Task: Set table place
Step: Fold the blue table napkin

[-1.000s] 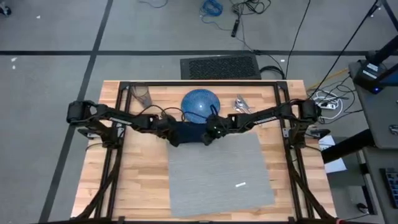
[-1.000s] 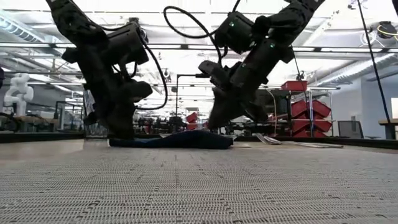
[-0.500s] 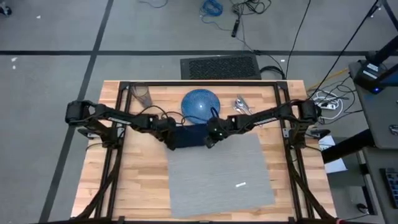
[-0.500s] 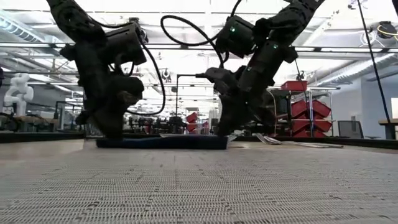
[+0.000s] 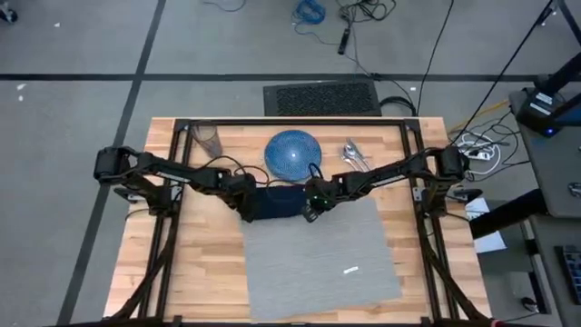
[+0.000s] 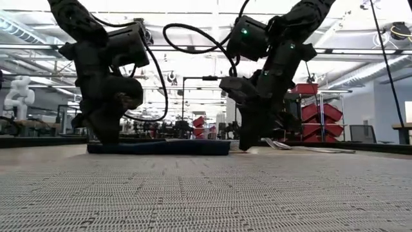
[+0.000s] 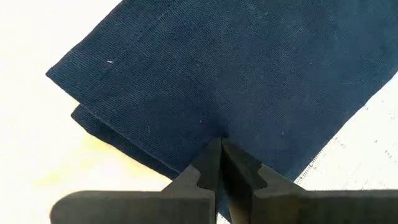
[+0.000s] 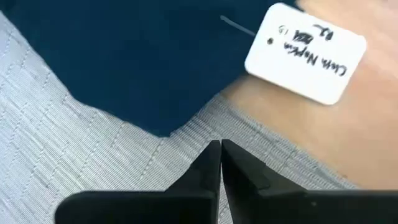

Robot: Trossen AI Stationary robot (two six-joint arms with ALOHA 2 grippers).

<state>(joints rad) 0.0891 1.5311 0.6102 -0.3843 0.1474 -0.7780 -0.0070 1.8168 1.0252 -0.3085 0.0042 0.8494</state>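
Left gripper (image 7: pixel 221 142) pinching napkin (image 7: pixel 236 74); tag (image 8: pixel 305 53) wrist-only.

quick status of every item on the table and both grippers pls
napkin: flat, folded, across the placemat's far edge
placemat: spread flat
plate: bare, on the wood beyond the napkin
glass: upright, far left
cutlery: loose pile right of the plate
left gripper: shut on napkin
right gripper: shut, off the napkin's corner
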